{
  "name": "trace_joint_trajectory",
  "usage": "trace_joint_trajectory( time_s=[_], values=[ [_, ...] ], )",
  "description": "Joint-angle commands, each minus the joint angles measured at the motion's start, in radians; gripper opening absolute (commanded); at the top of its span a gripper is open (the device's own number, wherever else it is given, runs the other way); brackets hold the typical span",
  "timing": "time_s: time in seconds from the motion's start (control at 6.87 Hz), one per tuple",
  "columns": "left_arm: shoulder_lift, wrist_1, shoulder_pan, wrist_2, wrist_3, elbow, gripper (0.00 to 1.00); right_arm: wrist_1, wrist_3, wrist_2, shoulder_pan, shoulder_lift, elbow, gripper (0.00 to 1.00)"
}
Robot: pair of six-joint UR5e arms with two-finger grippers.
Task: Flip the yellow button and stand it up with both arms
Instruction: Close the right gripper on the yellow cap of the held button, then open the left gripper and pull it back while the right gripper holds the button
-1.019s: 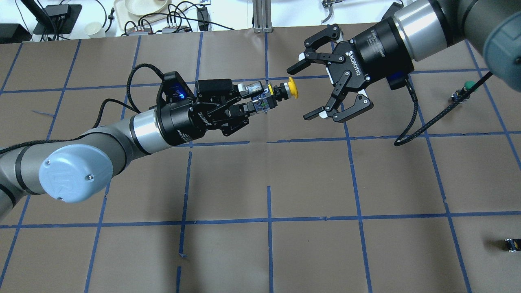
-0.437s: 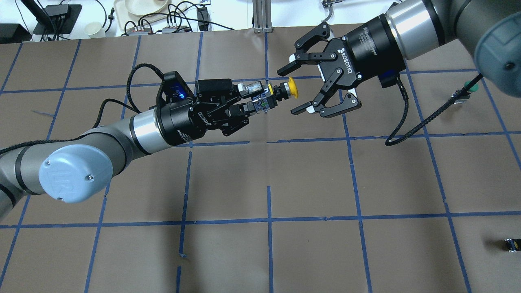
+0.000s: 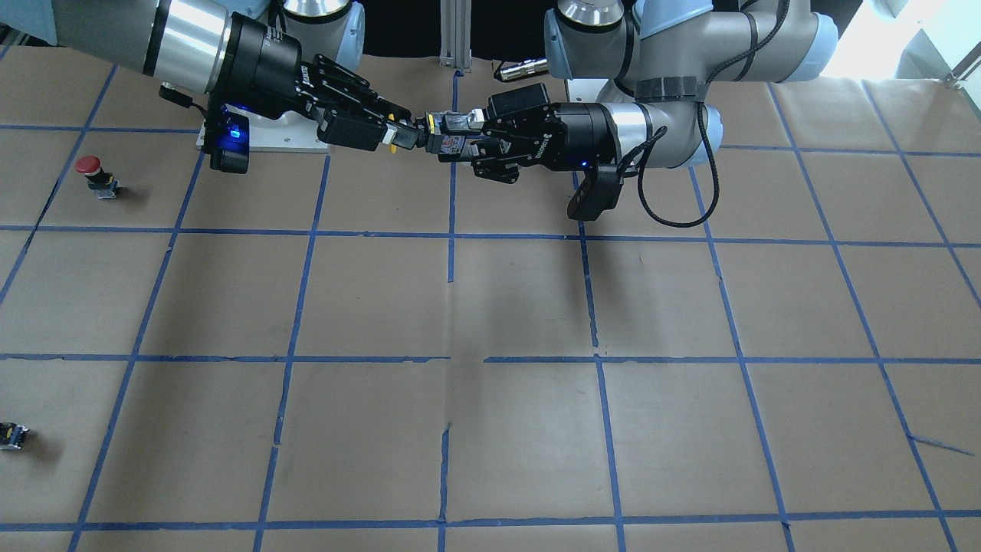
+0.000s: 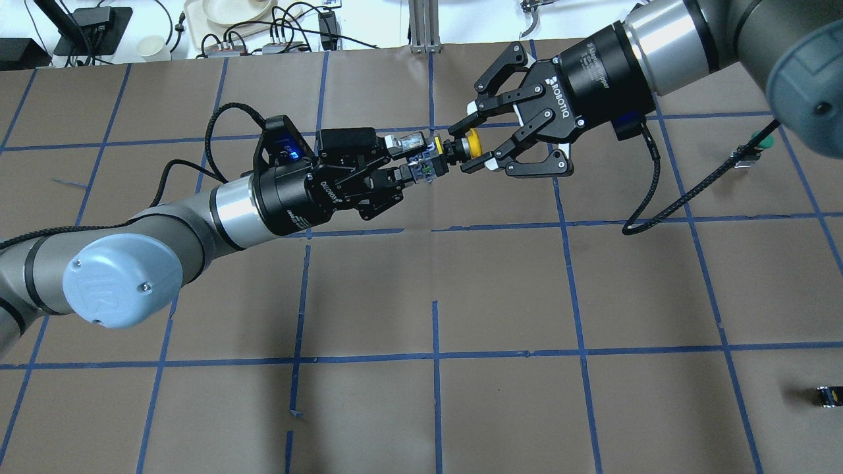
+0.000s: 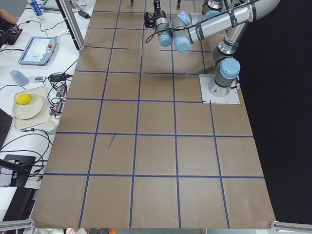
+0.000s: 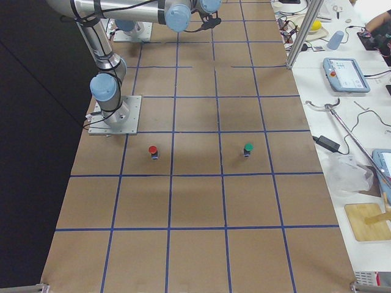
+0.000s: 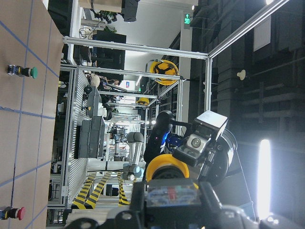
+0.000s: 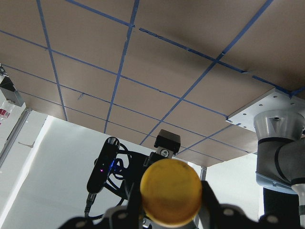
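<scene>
The yellow button (image 4: 472, 145) is held in the air, lying sideways, with its cap pointing at the right arm. My left gripper (image 4: 421, 164) is shut on its black and silver base (image 3: 448, 142). My right gripper (image 4: 461, 147) has its fingers on either side of the yellow cap, narrowed but still with a gap showing in the overhead view. In the right wrist view the cap (image 8: 171, 193) fills the space between the fingers. In the left wrist view the cap (image 7: 167, 164) sits just beyond the base. Both grippers meet above the far middle of the table.
A red-capped button (image 3: 90, 170) and a green-capped button (image 4: 757, 139) stand on the robot's right side of the table. The brown paper table (image 4: 435, 296) has a blue tape grid.
My right gripper has moved left onto the yellow cap and its fingers have narrowed around it. The left arm and the button have stayed still.
</scene>
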Motion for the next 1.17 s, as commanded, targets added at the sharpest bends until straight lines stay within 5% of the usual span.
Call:
trace_joint_trajectory(
  time_s=[0.0,0.15,0.29,0.58,1.02],
  values=[
    [0.0,-0.001,0.0,0.002,-0.002,0.0,0.23,-0.003,0.0,-0.004,0.0,-0.003,-0.007,0.27],
    [-0.002,0.0,0.0,0.009,0.0,0.0,0.79,-0.006,0.002,-0.004,-0.002,-0.003,-0.009,0.27],
    [-0.002,0.0,0.0,0.014,-0.011,0.003,1.0,-0.008,0.002,-0.007,-0.003,0.003,-0.01,0.25],
    [0.002,0.002,0.008,0.023,-0.058,0.013,1.0,-0.005,0.007,-0.126,-0.018,-0.005,-0.027,0.21],
    [-0.005,0.061,0.106,0.437,-0.203,0.104,1.0,-0.002,0.042,-0.49,-0.087,-0.006,-0.078,0.2]
  ],
)
